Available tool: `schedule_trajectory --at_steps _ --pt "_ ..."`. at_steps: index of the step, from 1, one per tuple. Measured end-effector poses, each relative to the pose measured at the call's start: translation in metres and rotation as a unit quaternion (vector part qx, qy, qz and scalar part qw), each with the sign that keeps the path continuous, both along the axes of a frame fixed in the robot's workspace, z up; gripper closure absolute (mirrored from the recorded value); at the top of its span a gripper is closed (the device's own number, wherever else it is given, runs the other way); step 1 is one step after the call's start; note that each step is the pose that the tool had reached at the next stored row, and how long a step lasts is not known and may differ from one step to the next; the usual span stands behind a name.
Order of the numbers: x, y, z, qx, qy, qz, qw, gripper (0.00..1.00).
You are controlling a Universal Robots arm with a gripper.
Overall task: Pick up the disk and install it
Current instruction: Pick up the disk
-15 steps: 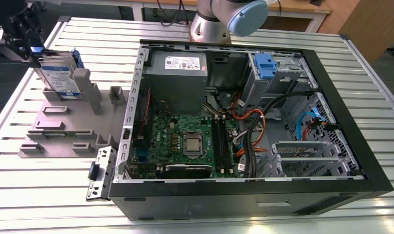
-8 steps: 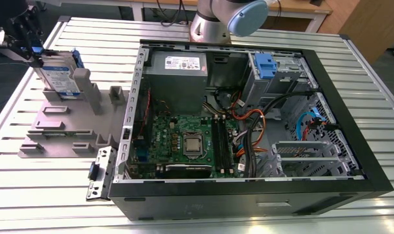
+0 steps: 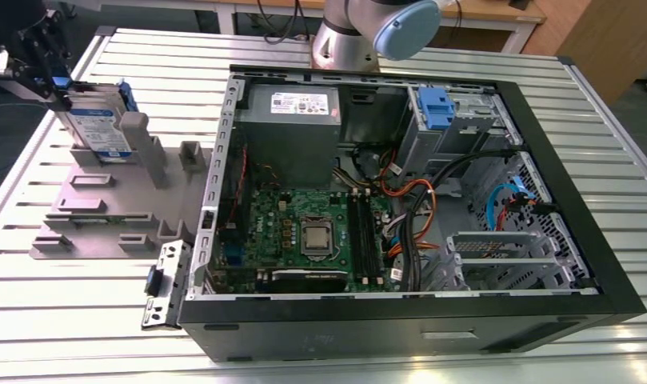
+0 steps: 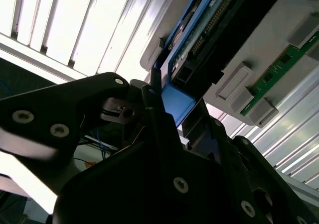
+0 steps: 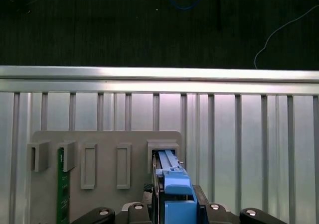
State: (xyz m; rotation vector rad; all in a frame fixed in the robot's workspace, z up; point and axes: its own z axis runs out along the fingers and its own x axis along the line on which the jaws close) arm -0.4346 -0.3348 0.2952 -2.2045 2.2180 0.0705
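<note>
At the exterior view's left, near the top of the frame, the gripper reaches down onto the top end of the disk. The disk stands upright on its edge at the far end of the grey holder, with its labelled face turned toward the camera. Its lower end is down among the holder's raised posts, and I cannot tell whether it is seated in its slot or raised a little.

In both wrist views the black fingers sit close against the two sides of the disk's blue handle end, so the gripper is still about a third open with the disk clamped between them. In the first wrist view a green circuit board stands in another slot of the same holder, well apart from the disk.

The holder lies on the ribbed metal table, just beside the open computer case, which fills the middle and the exterior view's right. Inside the case, the green main board lies low in the middle. A blue drive carrier sits in a bay at the upper right of the frame.
</note>
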Motion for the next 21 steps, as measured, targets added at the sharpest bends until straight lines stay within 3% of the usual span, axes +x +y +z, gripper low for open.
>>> schedule_trajectory --at_steps 13,21 --pt "0.0000 0.0000 -0.0056 -0.0002 0.0002 0.000 1.00000 0.58" --pt "0.0000 0.0000 -0.0042 -0.0002 0.0001 0.000 1.00000 0.58"
